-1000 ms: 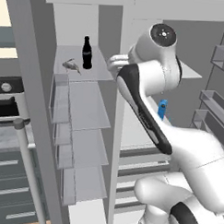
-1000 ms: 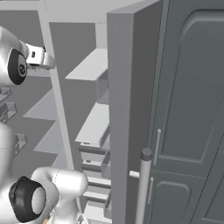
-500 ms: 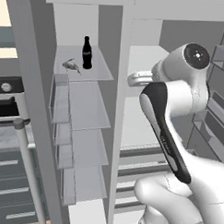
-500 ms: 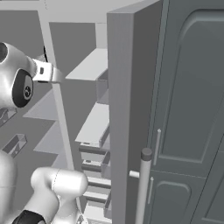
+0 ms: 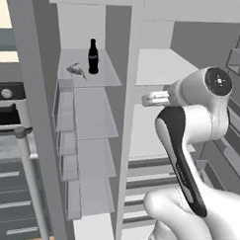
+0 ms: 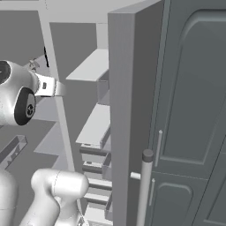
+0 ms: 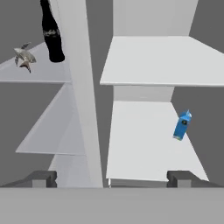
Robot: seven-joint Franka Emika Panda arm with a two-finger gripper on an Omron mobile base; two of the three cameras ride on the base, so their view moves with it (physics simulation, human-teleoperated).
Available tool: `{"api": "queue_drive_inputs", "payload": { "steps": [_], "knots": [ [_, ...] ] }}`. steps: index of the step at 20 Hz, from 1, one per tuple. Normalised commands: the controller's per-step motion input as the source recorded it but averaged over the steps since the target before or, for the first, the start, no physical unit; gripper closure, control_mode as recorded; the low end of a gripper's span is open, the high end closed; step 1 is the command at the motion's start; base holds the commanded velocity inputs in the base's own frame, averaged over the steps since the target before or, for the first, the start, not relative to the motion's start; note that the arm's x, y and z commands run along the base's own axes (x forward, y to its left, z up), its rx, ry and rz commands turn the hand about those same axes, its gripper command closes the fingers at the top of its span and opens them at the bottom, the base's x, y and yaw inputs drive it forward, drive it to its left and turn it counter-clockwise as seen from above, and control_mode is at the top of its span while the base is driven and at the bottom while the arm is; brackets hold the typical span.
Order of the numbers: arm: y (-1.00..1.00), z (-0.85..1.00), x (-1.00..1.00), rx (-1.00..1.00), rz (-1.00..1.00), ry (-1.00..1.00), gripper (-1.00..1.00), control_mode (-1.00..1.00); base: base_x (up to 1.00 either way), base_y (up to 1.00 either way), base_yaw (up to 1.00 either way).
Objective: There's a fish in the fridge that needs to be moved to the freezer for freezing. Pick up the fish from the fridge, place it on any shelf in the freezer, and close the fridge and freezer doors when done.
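The small grey fish [image 5: 77,69] [image 7: 24,57] lies on the top glass shelf of the freezer [image 5: 94,121], just left of a black bottle [image 5: 93,56] [image 7: 51,35]. My gripper [image 5: 145,99] [image 7: 111,179] is open and holds nothing. It hovers in front of the post between the freezer and the fridge [image 5: 156,128], level with the second shelf, to the right of the fish and below it. Both doors stand open: the freezer door [image 5: 31,113] on the left, the fridge door [image 6: 132,110] on the right.
A blue carton [image 7: 182,124] lies on a white fridge shelf [image 7: 148,148]. The freezer door's bar handle [image 5: 32,182] and the fridge door's handle [image 6: 143,190] stick out toward me. Door bins [image 5: 238,63] line the fridge door. A dark grey cabinet [image 6: 194,110] stands at the right.
My arm has swung right and drawn the hand back from the freezer's top shelf toward the centre post. The jaws stayed open; fish and bottle have not moved.
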Motion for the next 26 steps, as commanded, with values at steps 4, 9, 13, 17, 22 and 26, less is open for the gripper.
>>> {"api": "queue_drive_inputs", "payload": {
  "steps": [4,9,13,17,22,26],
  "knots": [
    [-0.05,0.00,-0.37,0.00,0.00,0.00,-1.00,-1.00,0.00,0.00,0.00],
    [-0.27,-0.07,-0.14,0.00,0.00,0.00,-1.00,-1.00,0.00,0.00,0.00],
    [-0.24,-0.27,0.00,0.00,0.00,0.00,-1.00,-1.00,0.00,0.00,0.00],
    [-0.01,-0.27,0.00,0.00,0.00,0.00,-1.00,1.00,0.00,-0.01,0.00],
    [0.00,0.00,0.00,0.00,0.00,0.00,-1.00,1.00,-0.34,0.06,0.00],
    [0.00,0.00,0.00,0.00,0.00,0.00,-1.00,1.00,-0.20,0.67,0.00]
  ]
}}
